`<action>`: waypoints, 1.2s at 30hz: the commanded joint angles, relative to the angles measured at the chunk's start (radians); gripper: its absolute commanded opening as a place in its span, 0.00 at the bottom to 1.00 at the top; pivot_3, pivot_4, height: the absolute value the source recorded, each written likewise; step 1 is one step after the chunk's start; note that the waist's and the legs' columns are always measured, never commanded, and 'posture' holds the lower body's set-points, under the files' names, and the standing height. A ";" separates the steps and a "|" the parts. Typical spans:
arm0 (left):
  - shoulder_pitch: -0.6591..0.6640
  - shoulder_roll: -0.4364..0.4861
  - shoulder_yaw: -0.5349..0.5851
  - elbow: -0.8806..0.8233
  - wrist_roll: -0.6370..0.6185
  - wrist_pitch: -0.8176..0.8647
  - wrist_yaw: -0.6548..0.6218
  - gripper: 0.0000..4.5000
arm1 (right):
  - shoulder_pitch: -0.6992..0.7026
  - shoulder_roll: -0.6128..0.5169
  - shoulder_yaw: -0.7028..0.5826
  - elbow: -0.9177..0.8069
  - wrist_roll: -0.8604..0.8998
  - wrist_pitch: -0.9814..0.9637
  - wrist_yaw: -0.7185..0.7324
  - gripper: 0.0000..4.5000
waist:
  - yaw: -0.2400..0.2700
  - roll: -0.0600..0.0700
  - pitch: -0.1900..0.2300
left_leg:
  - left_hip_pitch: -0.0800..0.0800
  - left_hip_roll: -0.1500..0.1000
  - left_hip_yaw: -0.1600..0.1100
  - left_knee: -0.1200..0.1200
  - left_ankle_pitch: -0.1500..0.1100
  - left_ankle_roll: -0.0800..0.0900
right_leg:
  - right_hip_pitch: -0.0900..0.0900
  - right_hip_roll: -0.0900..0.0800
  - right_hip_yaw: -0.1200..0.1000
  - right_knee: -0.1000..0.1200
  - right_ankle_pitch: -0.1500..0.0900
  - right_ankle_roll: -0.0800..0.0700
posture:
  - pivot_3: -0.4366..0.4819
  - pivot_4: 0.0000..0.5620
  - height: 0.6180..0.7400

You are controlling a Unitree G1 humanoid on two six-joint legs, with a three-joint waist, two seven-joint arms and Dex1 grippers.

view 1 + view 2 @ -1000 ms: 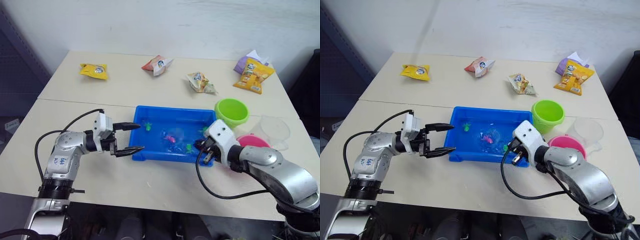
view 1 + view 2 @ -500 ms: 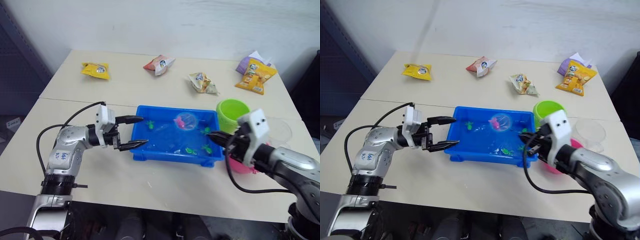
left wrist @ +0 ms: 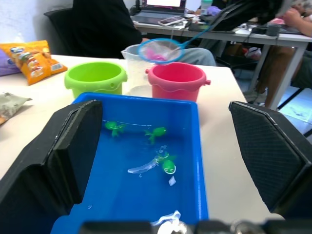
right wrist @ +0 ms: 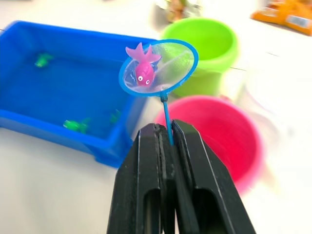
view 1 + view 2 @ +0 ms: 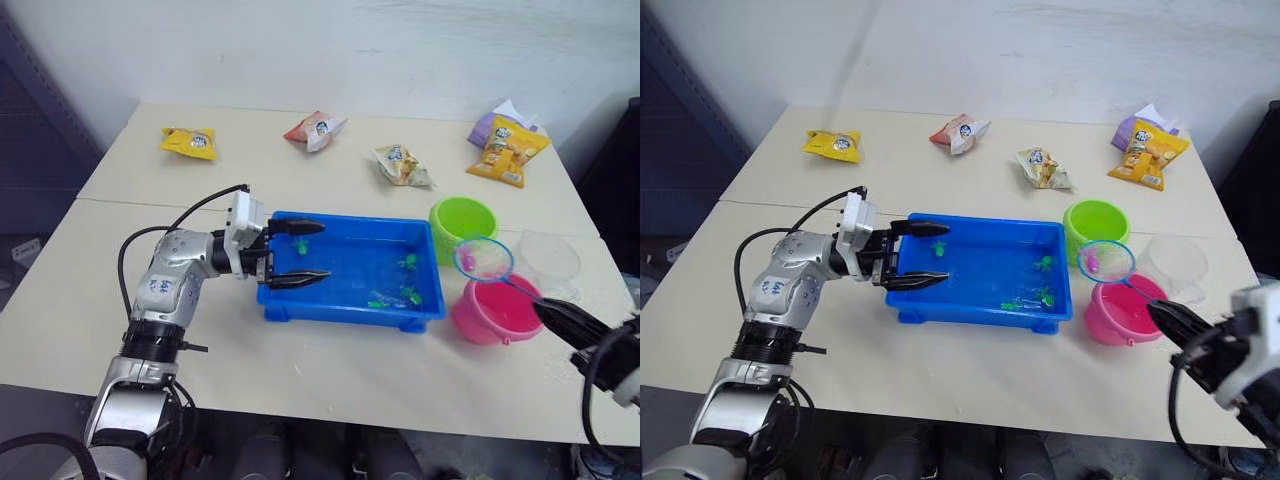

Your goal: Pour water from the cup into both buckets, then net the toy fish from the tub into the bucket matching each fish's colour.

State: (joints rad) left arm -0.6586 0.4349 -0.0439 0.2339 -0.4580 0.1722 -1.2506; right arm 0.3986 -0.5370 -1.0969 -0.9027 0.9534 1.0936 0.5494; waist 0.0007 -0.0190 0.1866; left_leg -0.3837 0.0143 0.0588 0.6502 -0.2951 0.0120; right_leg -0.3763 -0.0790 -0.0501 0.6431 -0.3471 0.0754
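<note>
Step in hand: carrying a netted pink fish (image 4: 142, 69) to the pink bucket (image 5: 496, 311).
Net: the net (image 4: 159, 67) is held level above the gap between the pink bucket and the green bucket (image 5: 464, 223), its hoop just past the pink bucket's far rim, the fish lying against the mesh.
Right gripper: the right gripper (image 4: 166, 141) is clamped tight on the net's thin handle, on the near side of the pink bucket.
Left gripper: the left gripper (image 5: 305, 250) has its fingers spread wide over the end of the tub (image 5: 300, 305) farthest from the pink bucket, holding nothing.
Tub: it sits on the bench (image 5: 300, 385) just beside the pink bucket; several green fish (image 3: 157, 132) lie in its water, most near the bucket end.
Cup: the cup (image 5: 548, 262) stands just behind the pink bucket.
Doing it well: draw the hoop back until it is fully over the pink bucket's mouth, keep it level so the fish does not slide out early, then tip it low over the water; the green bucket is close, so a hasty flick risks the wrong pail.
Change from half a second ago: the net was over the tub's middle with the fish in it; it now hangs by the pink bucket, and the left gripper has moved in over the tub.
</note>
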 commanded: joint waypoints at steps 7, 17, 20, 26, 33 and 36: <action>-0.040 -0.025 -0.013 0.032 0.018 -0.036 -0.039 0.99 | 0.235 0.074 0.047 0.067 -0.275 -0.403 0.072 0.00 | -0.004 0.000 0.000 | 0.001 0.000 0.002 0.000 0.000 0.000 | 0.000 0.000 0.002 0.000 0.000 0.000 | 0.48 0.27 0.98; -0.018 -0.018 -0.008 0.008 0.017 -0.028 -0.035 0.99 | 0.290 0.122 0.279 0.344 -0.844 -1.245 0.079 0.00 | -0.003 0.000 0.000 | 0.002 0.000 0.003 -0.001 0.001 -0.003 | 0.000 0.000 0.002 0.000 0.000 0.000 | 0.48 0.27 0.98; -0.011 -0.016 -0.009 -0.004 0.017 -0.022 -0.030 0.99 | 0.296 0.110 0.300 0.452 -1.030 -1.524 0.010 0.00 | -0.003 0.000 0.000 | 0.003 0.000 0.003 -0.001 0.001 -0.004 | 0.000 0.000 0.003 0.000 0.000 0.000 | 0.48 0.27 0.98; -0.006 -0.015 -0.011 -0.014 0.018 -0.014 -0.026 0.99 | 0.285 0.071 0.264 0.605 -1.382 -1.890 -0.223 0.00 | -0.003 0.000 0.000 | 0.006 0.000 0.005 -0.002 0.002 -0.006 | 0.002 0.000 0.004 0.001 0.000 0.000 | 0.48 0.27 0.98; -0.007 -0.018 -0.012 -0.012 0.021 -0.015 -0.027 0.99 | 0.271 0.055 0.219 0.636 -1.655 -2.000 -0.471 0.00 | -0.004 0.000 0.000 | 0.009 0.000 0.007 -0.002 0.002 -0.008 | 0.003 0.001 0.006 0.002 -0.001 -0.001 | 0.48 0.27 0.98; -0.007 -0.018 -0.012 -0.012 0.023 -0.016 -0.027 0.99 | 0.274 0.050 0.212 0.628 -1.705 -1.994 -0.543 0.00 | -0.004 0.000 0.000 | 0.009 0.000 0.007 -0.002 0.002 -0.008 | 0.003 0.001 0.006 0.002 -0.001 -0.001 | 0.48 0.27 0.98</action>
State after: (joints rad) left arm -0.6608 0.4128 -0.0595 0.2493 -0.4333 0.1624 -1.2779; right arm 0.6657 -0.4748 -0.8400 -0.2624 -0.7356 -0.8947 0.0536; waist -0.0032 -0.0190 0.1866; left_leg -0.3747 0.0143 0.0658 0.6482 -0.2931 0.0040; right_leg -0.3737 -0.0780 -0.0440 0.6452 -0.3480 0.0740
